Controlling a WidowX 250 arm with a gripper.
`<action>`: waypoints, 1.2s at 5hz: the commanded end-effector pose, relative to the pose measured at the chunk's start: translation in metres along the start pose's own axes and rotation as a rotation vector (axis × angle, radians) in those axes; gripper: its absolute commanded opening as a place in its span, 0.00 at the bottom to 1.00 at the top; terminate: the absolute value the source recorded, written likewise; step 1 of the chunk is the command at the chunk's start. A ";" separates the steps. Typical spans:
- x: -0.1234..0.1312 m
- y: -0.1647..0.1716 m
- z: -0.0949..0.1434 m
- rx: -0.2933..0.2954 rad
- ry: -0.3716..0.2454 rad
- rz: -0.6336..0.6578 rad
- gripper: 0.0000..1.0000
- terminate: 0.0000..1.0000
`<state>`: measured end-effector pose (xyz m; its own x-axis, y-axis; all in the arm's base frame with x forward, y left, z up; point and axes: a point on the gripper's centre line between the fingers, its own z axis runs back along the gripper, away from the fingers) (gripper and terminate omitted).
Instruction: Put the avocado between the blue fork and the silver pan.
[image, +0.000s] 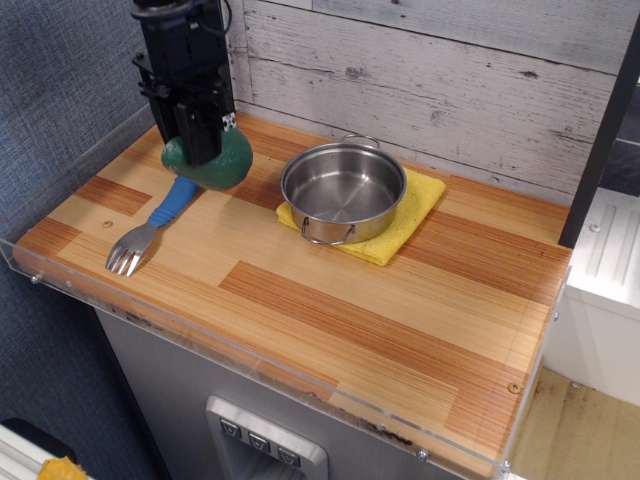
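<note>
My black gripper (200, 150) is shut on the avocado (222, 164), whose green skin faces the camera; its pale face and pit are hidden. The avocado hangs low over the wooden counter, over the upper end of the blue fork's handle and left of the silver pan. I cannot tell whether it touches the counter. The blue fork (168, 208) lies diagonally at the left, silver tines toward the front edge. The silver pan (343, 190) stands empty on a yellow cloth (418, 200) near the back wall.
A clear acrylic rim (250, 352) runs along the counter's front and right edges. A white plank wall (430, 80) backs the counter. A black post (600, 140) stands at the right rear. Bare wood (380, 310) fills the front right.
</note>
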<state>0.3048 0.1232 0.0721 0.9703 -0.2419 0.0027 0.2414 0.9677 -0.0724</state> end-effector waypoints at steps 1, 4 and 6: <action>-0.008 -0.015 0.012 0.106 -0.079 0.055 0.00 0.00; -0.014 -0.027 -0.010 0.036 -0.087 0.089 0.00 0.00; -0.019 -0.029 -0.017 -0.004 -0.072 0.158 1.00 0.00</action>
<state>0.2805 0.0993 0.0452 0.9963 -0.0804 0.0308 0.0831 0.9914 -0.1014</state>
